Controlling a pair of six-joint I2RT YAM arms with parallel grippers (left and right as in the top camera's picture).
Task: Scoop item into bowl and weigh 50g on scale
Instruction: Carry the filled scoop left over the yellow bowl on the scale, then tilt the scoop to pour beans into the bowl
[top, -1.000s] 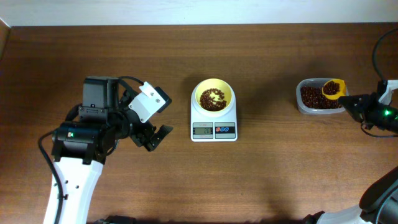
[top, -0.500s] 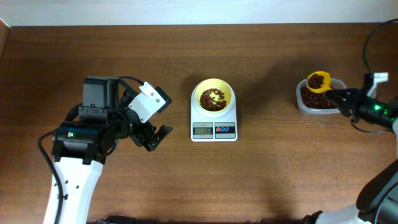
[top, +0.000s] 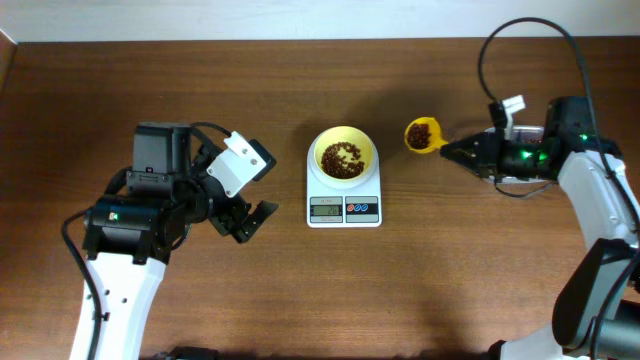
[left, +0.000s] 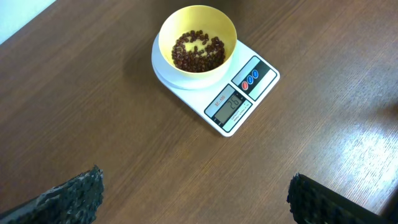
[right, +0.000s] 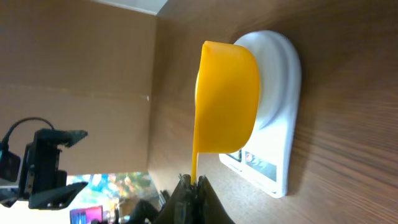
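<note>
One loaded scoop (top: 422, 134), clamped by its handle in my right gripper (top: 452, 150), hangs over bare counter (top: 450, 260) near the bowl (top: 343, 155), which sits on the scale (top: 344, 208). A tilt or jolt here would spill beans (top: 343, 158) onto the counter. Dumping the whole load could overshoot fifty grams. My left gripper (top: 250, 220) rests with its jaws apart, well off to the left.

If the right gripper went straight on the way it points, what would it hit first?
Probably the bowl on the scale, the held scoop leading; height is unclear, so it may pass above.
</note>
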